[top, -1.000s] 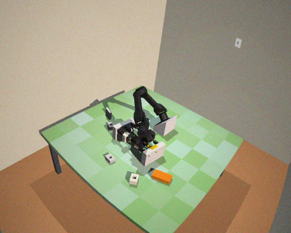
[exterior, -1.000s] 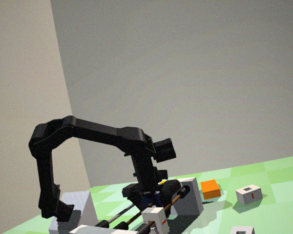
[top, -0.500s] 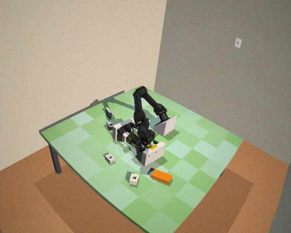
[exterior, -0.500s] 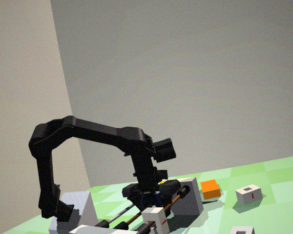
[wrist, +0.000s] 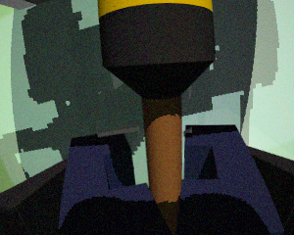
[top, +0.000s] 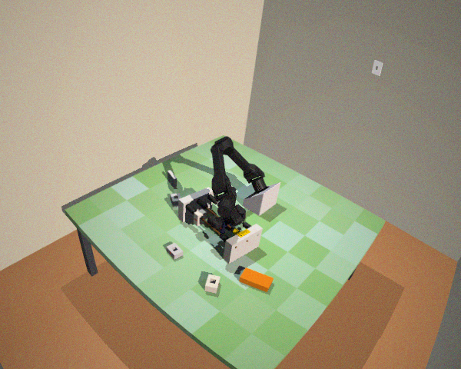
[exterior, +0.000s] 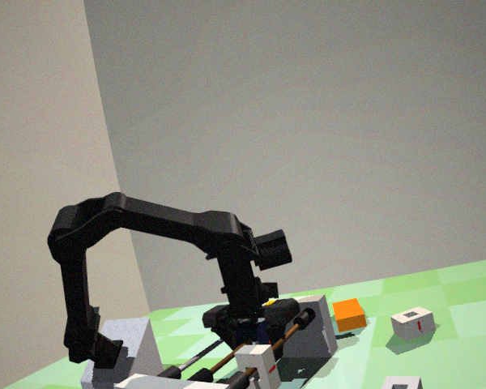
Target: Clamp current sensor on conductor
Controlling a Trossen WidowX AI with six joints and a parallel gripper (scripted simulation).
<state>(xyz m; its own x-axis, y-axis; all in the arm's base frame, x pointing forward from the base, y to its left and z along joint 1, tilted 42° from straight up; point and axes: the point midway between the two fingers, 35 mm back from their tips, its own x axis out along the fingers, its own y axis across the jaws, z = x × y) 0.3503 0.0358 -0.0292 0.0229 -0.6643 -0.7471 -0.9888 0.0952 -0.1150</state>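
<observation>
Claw: the claw (top: 226, 229) (exterior: 248, 328) (wrist: 157, 161) is clamped on the task's blue sensor (top: 226, 227) (exterior: 262, 332) (wrist: 85, 168), whose two halves stand either side of a copper rod (wrist: 165, 157).
Counter: one, the green chequered counter (top: 250, 314) (exterior: 469, 356), below the claw.
Arm: one black arm (top: 219, 162) (exterior: 159, 213), reaching over to the claw from a sloped pedestal (top: 268, 200) (exterior: 125, 331).
End blocks: two, one (top: 244, 244) (exterior: 314, 335) beyond the claw on the yellow-label side, the other (top: 187, 208) (exterior: 164, 381) on the opposite side.
Orange block: one (top: 256, 279) (exterior: 348, 314), past the nearer end block from the claw.
Windowed pale blocks: at least three; one (top: 197, 217) (exterior: 256, 360) around a rod beside the claw, two (top: 174, 250) (exterior: 402, 382) and (top: 212, 283) (exterior: 412, 322) lying farther off.
Rods: three, one grey and two brown, count taken from the exterior view.
Yellow label: one (top: 243, 233) (exterior: 270, 302) (wrist: 157, 4), ahead of the claw; its lettering is unreadable, presumably LOAD.
Squeeze: keep the rod centred between the halves, press evenly without twisting, and hold until both meet and latch; release only then. Sensor arrow: cannot be made out, so its direction deserves a check first.
</observation>
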